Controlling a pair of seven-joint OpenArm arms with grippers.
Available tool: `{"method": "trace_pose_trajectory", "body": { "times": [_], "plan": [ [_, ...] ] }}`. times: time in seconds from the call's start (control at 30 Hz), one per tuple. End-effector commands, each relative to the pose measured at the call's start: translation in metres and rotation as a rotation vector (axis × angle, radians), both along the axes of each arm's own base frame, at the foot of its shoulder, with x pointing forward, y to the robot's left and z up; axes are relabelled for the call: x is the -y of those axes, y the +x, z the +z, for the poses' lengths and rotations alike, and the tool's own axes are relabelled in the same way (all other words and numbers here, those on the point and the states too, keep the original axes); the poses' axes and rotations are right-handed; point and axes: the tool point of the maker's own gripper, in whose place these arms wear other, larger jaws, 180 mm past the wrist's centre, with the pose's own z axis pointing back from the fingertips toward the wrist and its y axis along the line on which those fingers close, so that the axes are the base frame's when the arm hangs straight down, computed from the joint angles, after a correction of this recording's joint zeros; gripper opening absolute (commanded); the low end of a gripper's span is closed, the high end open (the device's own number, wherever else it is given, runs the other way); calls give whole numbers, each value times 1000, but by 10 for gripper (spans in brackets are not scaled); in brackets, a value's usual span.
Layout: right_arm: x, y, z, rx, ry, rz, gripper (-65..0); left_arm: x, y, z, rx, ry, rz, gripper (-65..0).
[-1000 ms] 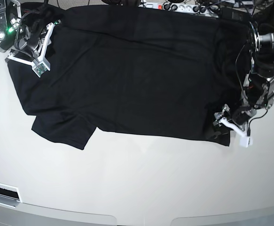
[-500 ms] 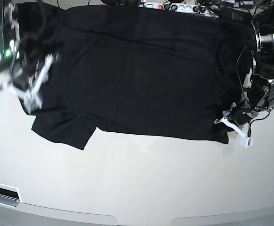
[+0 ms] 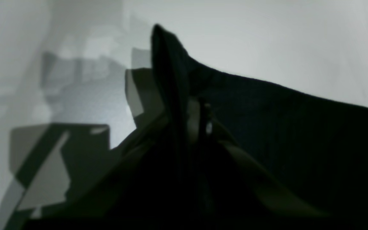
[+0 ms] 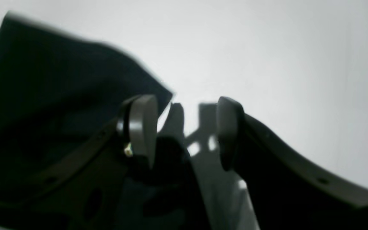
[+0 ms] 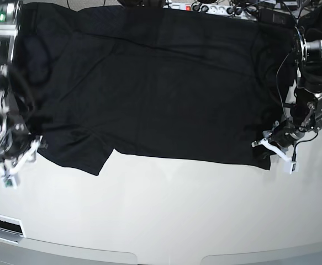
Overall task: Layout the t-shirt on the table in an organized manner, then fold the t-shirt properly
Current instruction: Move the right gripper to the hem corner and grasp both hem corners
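T-shirt, left wrist view: corner pinched in my closed left gripper. Right wrist view: right gripper jaws apart, empty, beside the sleeve. Base view: garment spread flat on the table; layout looks nearly done, and I judge folding needs a second grip.

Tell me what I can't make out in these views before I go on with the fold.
- T-shirt far edge: base view, mostly visible just inside the top of the frame.
- Right gripper: base view, motion-blurred; whether it touches the cloth is unclear.
- Left gripper: left wrist view, dark and out of focus against black fabric.
- Grey logo: not visible in any view.
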Motion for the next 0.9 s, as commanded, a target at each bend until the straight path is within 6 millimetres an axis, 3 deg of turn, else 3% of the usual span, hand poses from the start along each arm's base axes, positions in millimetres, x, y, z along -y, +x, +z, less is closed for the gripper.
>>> {"method": "trace_pose_trajectory", "body": {
  "times": [0.0,0.17,0.37,0.53,0.87],
  "plan": [
    [11,16,16,48,29,-22,-336,-9,7,9,10,23,4,-650],
    [10,22,-10,23,332,-84,-336,-9,7,8,8,25,3,-650],
    [11,10,-31,62,611,-196,-336,-8,7,9,10,22,0,-650],
    [7,3,-43,57,679,-241,-337,-7,8,11,17,15,-4,-650],
    [-39,12,-63,56,690,-229,-337,-5,8,10,15,12,-13,-650]
  ]
}}
